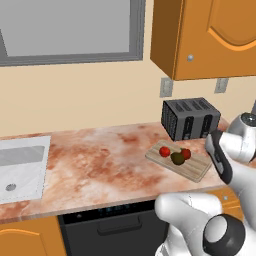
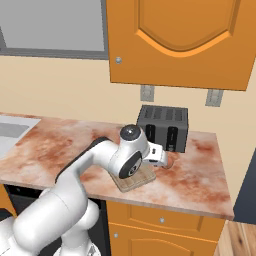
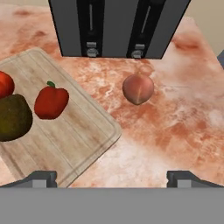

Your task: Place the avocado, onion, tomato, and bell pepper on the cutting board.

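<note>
On the left side of the hand view lies the cutting board [image 3: 74, 135], flat on the mottled reddish worktop [image 3: 175, 131]. Three vegetables rest on it: the bell pepper [image 3: 51, 102], red with a small green stem, near the board's middle; the avocado [image 3: 13, 118] just beside it at the left edge of the frame; and the tomato [image 3: 4, 84], cut off by the edge above the avocado. Right of centre sits the onion [image 3: 138, 89], on the bare worktop, apart from the board and just in front of the black toaster [image 3: 116, 26] that spans the top of the frame. At the bottom edge the pincer [image 3: 112, 179] has its two tips spread wide with nothing between them, above the worktop between board and onion.
</note>
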